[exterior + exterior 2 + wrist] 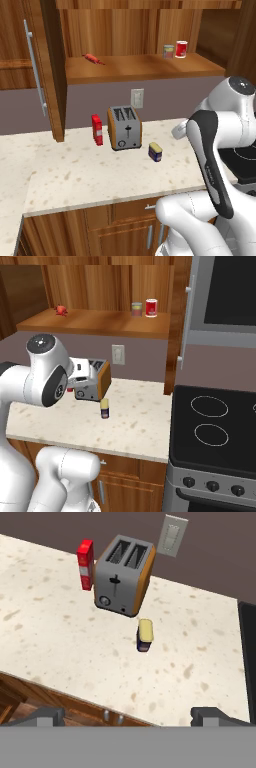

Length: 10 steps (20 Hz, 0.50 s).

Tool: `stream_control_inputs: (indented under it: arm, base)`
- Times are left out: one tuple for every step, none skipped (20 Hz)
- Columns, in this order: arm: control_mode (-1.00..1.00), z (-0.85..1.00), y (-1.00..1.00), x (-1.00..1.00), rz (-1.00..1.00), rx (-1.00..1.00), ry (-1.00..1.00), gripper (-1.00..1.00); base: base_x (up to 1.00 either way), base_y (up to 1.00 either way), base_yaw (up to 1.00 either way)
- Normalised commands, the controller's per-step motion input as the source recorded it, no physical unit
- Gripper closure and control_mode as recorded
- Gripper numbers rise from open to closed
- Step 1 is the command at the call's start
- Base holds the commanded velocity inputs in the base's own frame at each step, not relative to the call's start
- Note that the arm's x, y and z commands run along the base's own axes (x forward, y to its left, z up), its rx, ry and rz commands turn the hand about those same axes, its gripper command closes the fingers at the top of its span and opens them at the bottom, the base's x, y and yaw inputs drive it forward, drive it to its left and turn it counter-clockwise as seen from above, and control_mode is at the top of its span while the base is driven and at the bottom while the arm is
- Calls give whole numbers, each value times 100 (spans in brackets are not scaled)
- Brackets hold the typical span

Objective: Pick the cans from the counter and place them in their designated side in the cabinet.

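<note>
With its jaws apart, the tool (128,716) hung well back from the squat blue-purple yellow-topped can (145,634) just before the silver toaster (122,574); a careless approach risked toppling it.

The toaster (122,574) stands on the counter (60,647) near the back wall. In the hand view the upright carton (85,564) stands just beside it at nine o'clock, apart from it, and the squat can (144,634) stands on the counter at five o'clock of the toaster, near but not touching. The wall outlet (171,535) sits on the wall at one o'clock of the toaster. The stovetop (220,426) adjoins the counter's right end. Above, on the cabinet shelf (140,70), the round can (169,51) stands just left of the cup (181,49), both toward the right end; a small item (93,59) lies toward the left end. The cabinet door (37,65) hangs at the shelf's left.
</note>
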Motion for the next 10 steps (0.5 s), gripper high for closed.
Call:
stream_control_inputs:
  arm:
    - [-100, -9, 0, 14, 0, 0, 0, -100]
    - [-100, -10, 0, 12, 0, 0, 0, -100]
    - [-100, -12, 0, 13, 0, 0, 0, -100]
    - [-100, -13, 0, 15, 0, 0, 0, -100]
    - [-100, -14, 0, 16, 0, 0, 0, -100]
    - [-100, -14, 0, 18, 0, 0, 0, -100]
    - [-100, -14, 0, 18, 0, 0, 0, -100]
    - [-100, -15, 0, 19, 0, 0, 0, -100]
    - [-100, -16, 0, 18, 0, 0, 0, -100]
    - [-100, -19, 0, 20, 0, 0, 0, -100]
  base:
    - [0, 0, 0]
    - [0, 0, 0]
    - [0, 0, 0]
    - [0, 0, 0]
    - [0, 0, 0]
    - [0, 0, 0]
    - [0, 0, 0]
    - [0, 0, 0]
    - [0, 0, 0]
    - [0, 0, 0]
